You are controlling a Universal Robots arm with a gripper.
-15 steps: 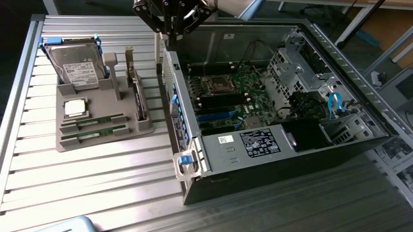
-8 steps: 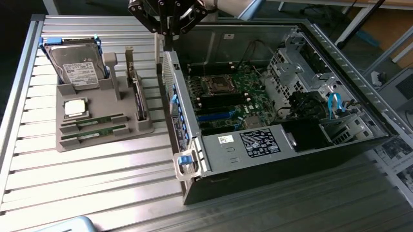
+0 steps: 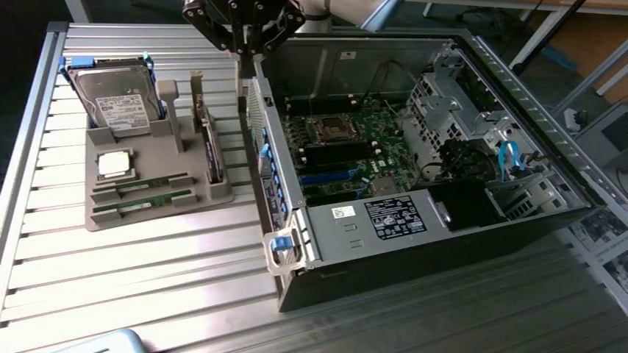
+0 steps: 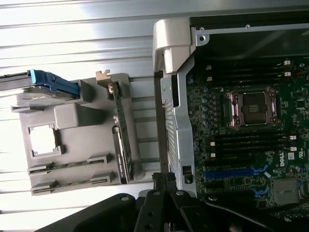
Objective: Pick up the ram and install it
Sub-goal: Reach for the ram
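Two thin green ram sticks (image 3: pixel 149 184) (image 3: pixel 155 199) lie side by side in slots at the front of a grey holder (image 3: pixel 196 198) on the table. In the wrist view the same ram sticks (image 4: pixel 67 165) (image 4: pixel 72 181) rest in the grey holder (image 4: pixel 72 116). My gripper (image 3: pixel 240 53) hangs high above the far end of the open computer case's wall, well away from the sticks. Its fingertips (image 4: pixel 159 180) are pressed together with nothing between them. Empty black memory slots (image 4: pixel 241 140) flank the CPU socket (image 4: pixel 253 108) on the motherboard (image 3: pixel 354 147).
The holder also carries a silver hard drive (image 3: pixel 116 103) with blue rails, a square CPU chip (image 3: pixel 115 163) and an upright card (image 3: pixel 211 151). The open case (image 3: pixel 422 220) lies to the exterior view's right of the holder, its metal wall (image 3: pixel 263 140) between them. The slatted table (image 3: pixel 137 272) extends in front.
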